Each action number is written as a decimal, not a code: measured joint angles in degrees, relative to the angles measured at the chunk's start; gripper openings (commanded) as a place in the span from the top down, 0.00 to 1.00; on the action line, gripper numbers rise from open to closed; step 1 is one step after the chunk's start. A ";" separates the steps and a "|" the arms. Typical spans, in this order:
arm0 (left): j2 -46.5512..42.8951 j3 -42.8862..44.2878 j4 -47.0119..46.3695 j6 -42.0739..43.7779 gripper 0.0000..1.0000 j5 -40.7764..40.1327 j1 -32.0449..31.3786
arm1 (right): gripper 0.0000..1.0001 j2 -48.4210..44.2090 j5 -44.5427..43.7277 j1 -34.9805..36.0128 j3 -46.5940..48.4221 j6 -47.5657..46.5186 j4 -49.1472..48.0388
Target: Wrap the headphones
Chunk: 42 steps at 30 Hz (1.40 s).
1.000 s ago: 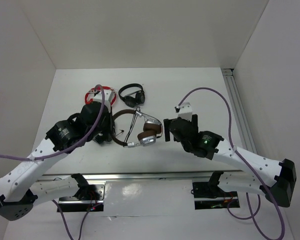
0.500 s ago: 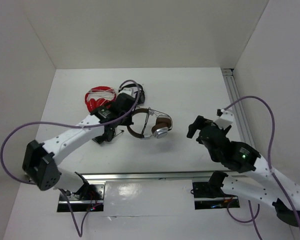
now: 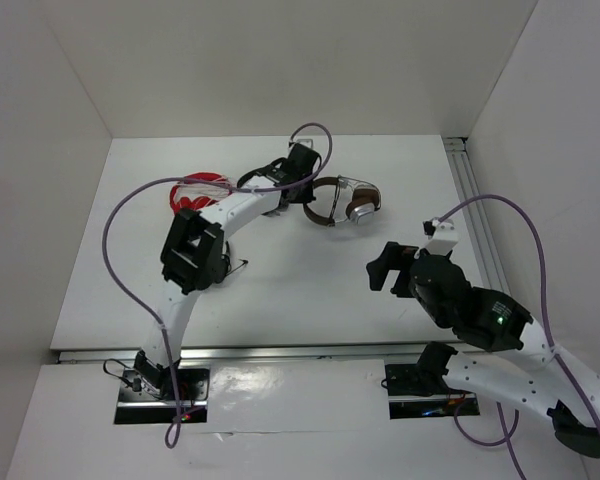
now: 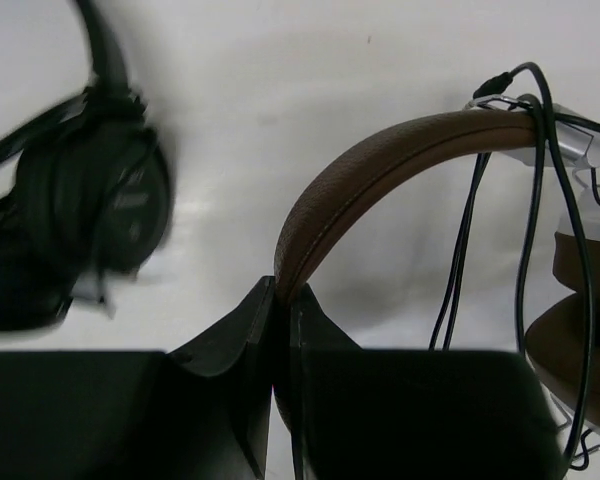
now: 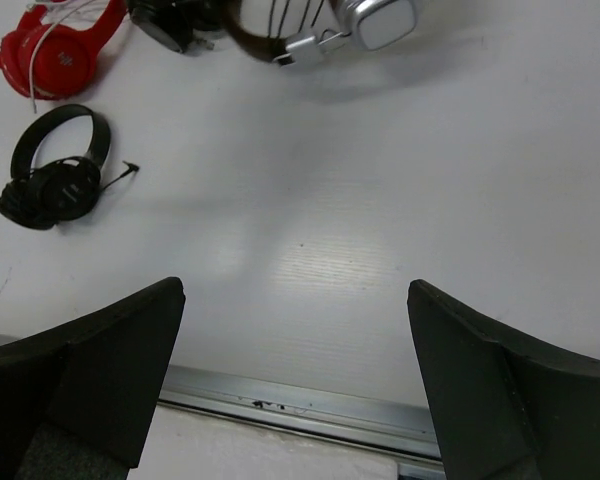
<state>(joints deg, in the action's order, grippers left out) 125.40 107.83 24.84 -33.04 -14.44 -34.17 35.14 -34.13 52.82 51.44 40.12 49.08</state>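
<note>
I see a white table (image 3: 310,290) boxed by white walls (image 3: 280,60), my left claw (image 4: 285,295) clamped on the headphones (image 3: 360,210), right claw (image 5: 292,300) spread apart, a black pair (image 4: 90,215) blurred.

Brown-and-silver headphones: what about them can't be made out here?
- Left wrist: the brown-and-silver over-ear headphones lose their ear cups to the right edge. The left gripper hides the headband's lower end and where the thin dark cable leads.
- Top external: cable wraps too small to count.
- Right wrist: top edge crops the headphones.
</note>
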 measured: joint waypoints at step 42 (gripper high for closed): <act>-47.06 -18.32 9.42 -1.84 0.00 -13.11 -12.26 | 0.00 -0.87 10.84 0.07 15.02 -9.53 -1.46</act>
<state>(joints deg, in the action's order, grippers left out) 78.35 89.52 34.26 -34.87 -27.55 -46.44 34.26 -23.29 52.88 66.46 30.59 47.62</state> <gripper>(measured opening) 0.995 0.999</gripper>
